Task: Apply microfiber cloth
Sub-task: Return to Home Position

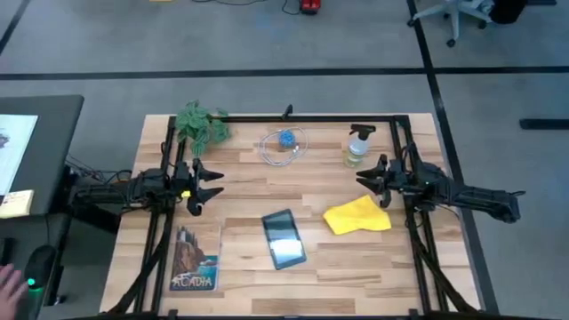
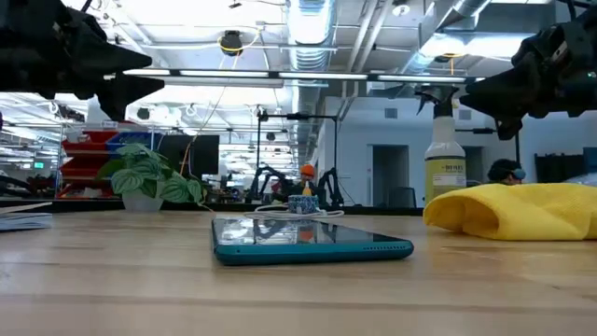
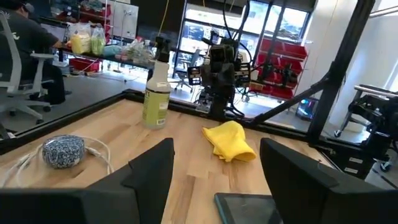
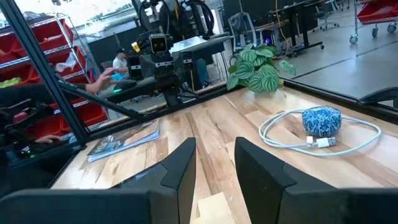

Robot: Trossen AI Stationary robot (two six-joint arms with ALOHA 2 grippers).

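The yellow microfiber cloth [image 1: 357, 216] lies bunched on the wooden table at the right, and also shows in the low view [image 2: 522, 210] and the left wrist view [image 3: 230, 140]. To its left the dark tablet [image 1: 284, 238] lies flat on the table. My right gripper [image 1: 372, 182] hangs open above the table, just beyond the cloth's far edge, with nothing between its fingers [image 4: 180, 168]. My left gripper [image 1: 213, 184] hovers open at the table's left side, pointing toward the cloth, and holds nothing.
A spray bottle [image 1: 357, 147] stands at the far right. A blue patterned ball with a white cable [image 1: 285, 142] lies at the far middle, and a potted plant [image 1: 203, 123] stands at the far left. A book [image 1: 194, 258] lies near left. A person's hand [image 1: 9, 284] shows beyond the table's left.
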